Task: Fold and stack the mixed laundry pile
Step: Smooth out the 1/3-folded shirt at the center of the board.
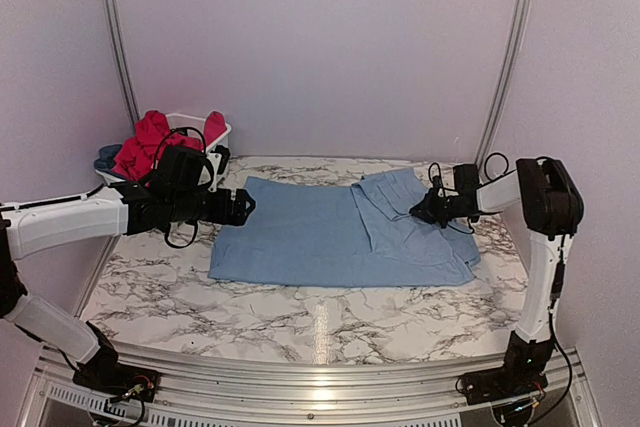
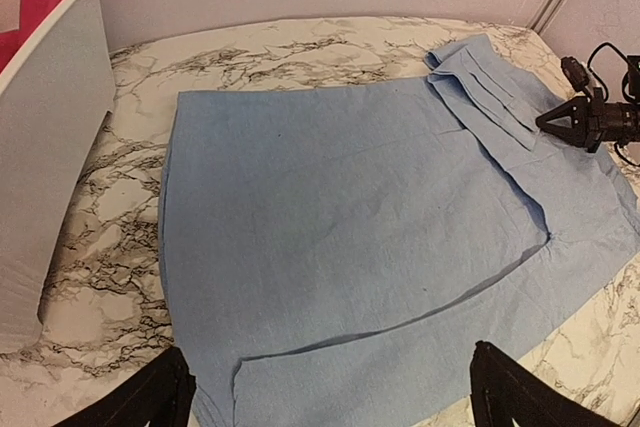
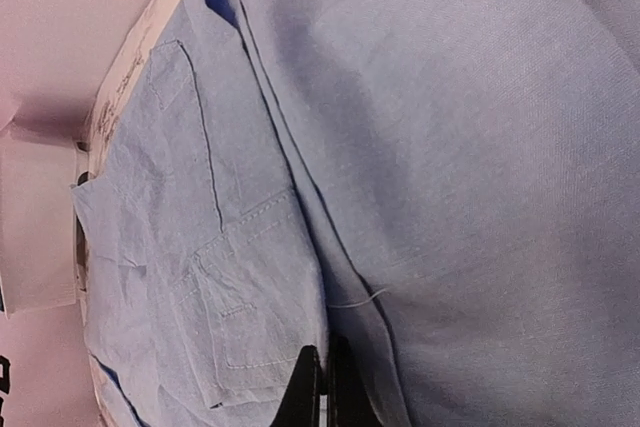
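Now: a large light blue woven-cloth shirt [image 1: 320, 237] lies spread flat across the middle of the white marbled bench [image 1: 200, 312], with its right part folded over onto itself.

It looks light, limp and thin. It will likely sag from any single pinch and drag on the stone, so hems and corners are the better holds, ideally two at once. The left arm's fingers [image 2: 150, 397] stand wide apart high over the shirt's left edge, seemingly clear of the cloth. The right arm's fingers [image 3: 305, 387] are pressed together low on the folded flap, toward the bench's right edge. Whether they have cloth pinched between them I cannot tell. Bright red soft garments [image 1: 150, 142] and a dark blue one [image 1: 108, 157] sit in the white plastic basket [image 1: 222, 137] at the far left corner.
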Robot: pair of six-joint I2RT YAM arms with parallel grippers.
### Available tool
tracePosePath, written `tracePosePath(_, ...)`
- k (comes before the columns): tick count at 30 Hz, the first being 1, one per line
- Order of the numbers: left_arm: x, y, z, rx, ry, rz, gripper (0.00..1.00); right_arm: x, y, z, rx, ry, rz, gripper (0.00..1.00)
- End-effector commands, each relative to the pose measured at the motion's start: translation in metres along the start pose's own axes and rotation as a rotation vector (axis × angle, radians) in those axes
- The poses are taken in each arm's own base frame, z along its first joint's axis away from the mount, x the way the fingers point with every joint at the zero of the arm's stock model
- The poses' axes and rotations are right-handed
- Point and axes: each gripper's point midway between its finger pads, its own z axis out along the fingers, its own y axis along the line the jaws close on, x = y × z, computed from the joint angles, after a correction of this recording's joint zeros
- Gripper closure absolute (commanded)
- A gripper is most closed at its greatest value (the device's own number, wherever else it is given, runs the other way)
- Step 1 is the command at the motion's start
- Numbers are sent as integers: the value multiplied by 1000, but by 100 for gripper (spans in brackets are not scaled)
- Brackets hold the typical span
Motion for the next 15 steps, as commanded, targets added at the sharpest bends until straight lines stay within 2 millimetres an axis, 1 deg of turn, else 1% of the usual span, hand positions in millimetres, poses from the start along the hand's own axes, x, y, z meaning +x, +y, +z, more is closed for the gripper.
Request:
tracePosePath(1, -10, 2, -9, -15, -48, 7, 1, -24, 41, -27, -92, -91, -82, 100)
tracePosePath(5, -22, 1, -19, -9, -107, 1, 1, -30, 98, -60, -184, -137, -157, 100)
tracePosePath(8, -33, -5, -31, 38, -186, 20, 1, -24, 141, -81, -255, -160, -203, 100)
tracePosePath(9, -37, -8, -34, 55, -214, 28, 1, -16, 157, -86, -279, -159, -222, 100)
tracePosePath(10, -36, -10, -35, 66, -218, 38, 1, -13, 165, -89, -294, -159, -226, 100)
tracePosePath(11, -38, -11, -37, 72, -223, 48, 1, -5, 181, -93, -320, -159, -238, 100)
tracePosePath(15, -40, -10, -40, 64, -231, 54, 1, 26, 218, -97, -401, -148, -235, 100)
